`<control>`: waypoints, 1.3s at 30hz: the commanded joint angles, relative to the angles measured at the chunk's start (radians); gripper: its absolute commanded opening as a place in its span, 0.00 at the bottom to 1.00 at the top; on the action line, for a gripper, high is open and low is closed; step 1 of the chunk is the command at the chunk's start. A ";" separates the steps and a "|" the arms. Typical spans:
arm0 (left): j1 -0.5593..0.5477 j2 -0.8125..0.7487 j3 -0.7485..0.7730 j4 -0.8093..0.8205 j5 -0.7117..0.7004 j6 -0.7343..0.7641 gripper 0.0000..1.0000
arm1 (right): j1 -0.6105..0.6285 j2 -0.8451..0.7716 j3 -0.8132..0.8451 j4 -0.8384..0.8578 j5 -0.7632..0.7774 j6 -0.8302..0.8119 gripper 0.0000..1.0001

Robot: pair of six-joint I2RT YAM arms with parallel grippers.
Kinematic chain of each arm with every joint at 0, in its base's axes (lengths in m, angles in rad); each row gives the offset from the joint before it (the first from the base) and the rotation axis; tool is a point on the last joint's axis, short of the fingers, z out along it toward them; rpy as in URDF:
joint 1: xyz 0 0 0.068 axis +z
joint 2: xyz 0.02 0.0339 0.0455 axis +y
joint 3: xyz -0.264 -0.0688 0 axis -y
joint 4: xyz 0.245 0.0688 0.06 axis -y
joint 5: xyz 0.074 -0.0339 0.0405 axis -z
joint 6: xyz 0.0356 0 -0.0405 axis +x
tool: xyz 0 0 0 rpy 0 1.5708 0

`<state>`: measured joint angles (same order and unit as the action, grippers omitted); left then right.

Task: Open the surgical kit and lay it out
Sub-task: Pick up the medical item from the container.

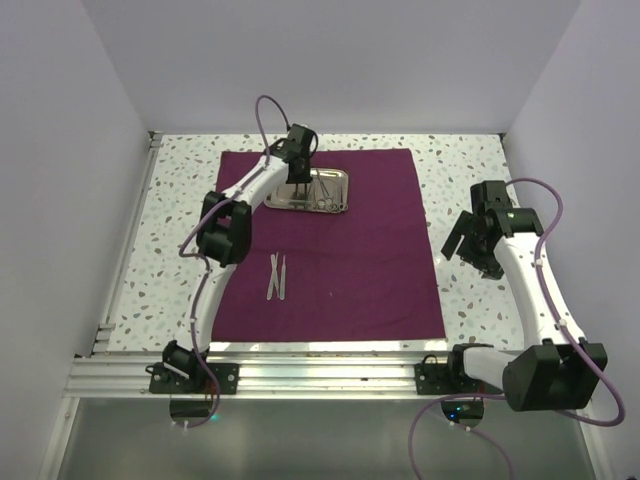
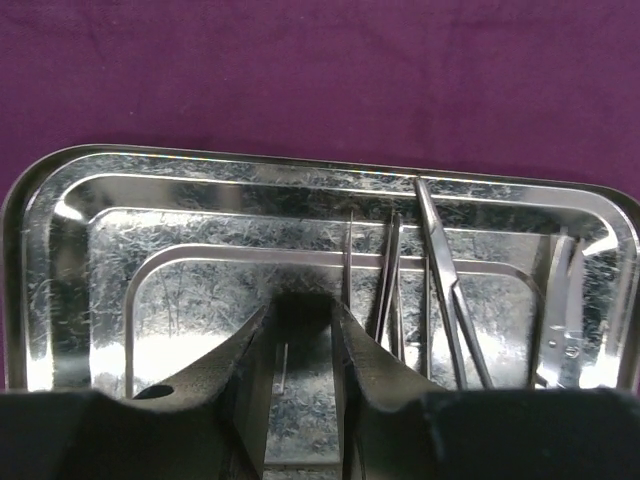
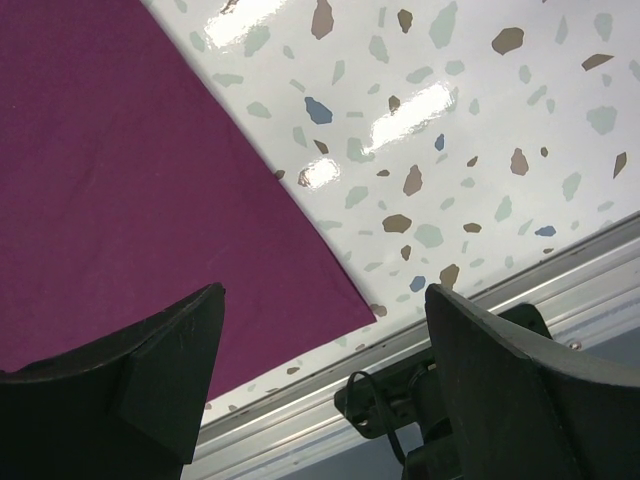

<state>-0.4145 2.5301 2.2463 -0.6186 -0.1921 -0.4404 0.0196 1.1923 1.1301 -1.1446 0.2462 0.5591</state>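
The dark purple cloth [image 1: 350, 270] lies spread flat on the table. The shiny steel tray [image 1: 340, 172] sits on its far middle part. My left gripper [image 1: 298, 190] reaches down into the tray [image 2: 200, 165]; its fingers [image 2: 380, 350] stand a little apart over the tray floor, with a thin probe [image 2: 347, 260] running along the right finger's inner edge. Slim instruments [image 2: 445, 270] lie to the right in the tray. Two tweezers [image 1: 277, 276] lie on the cloth. My right gripper [image 1: 470, 250] is open and empty, held above the table just off the cloth's right edge.
The speckled table [image 1: 470, 170] shows around the cloth. An aluminium rail [image 1: 320, 365] runs along the near edge and also shows in the right wrist view [image 3: 500, 290]. White walls close in the left, far and right sides.
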 commanded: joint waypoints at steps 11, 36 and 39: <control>0.000 -0.027 0.009 0.077 -0.018 0.005 0.30 | 0.002 0.015 0.034 0.005 0.022 -0.016 0.85; -0.013 -0.034 0.001 0.115 0.028 0.022 0.30 | 0.002 0.013 0.011 0.023 0.021 -0.024 0.85; -0.015 -0.013 0.013 0.099 0.036 0.031 0.30 | 0.002 0.012 0.013 0.023 0.021 -0.024 0.85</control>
<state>-0.4221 2.5198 2.2230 -0.5404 -0.1711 -0.4271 0.0196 1.2106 1.1301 -1.1362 0.2489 0.5510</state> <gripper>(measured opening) 0.295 0.852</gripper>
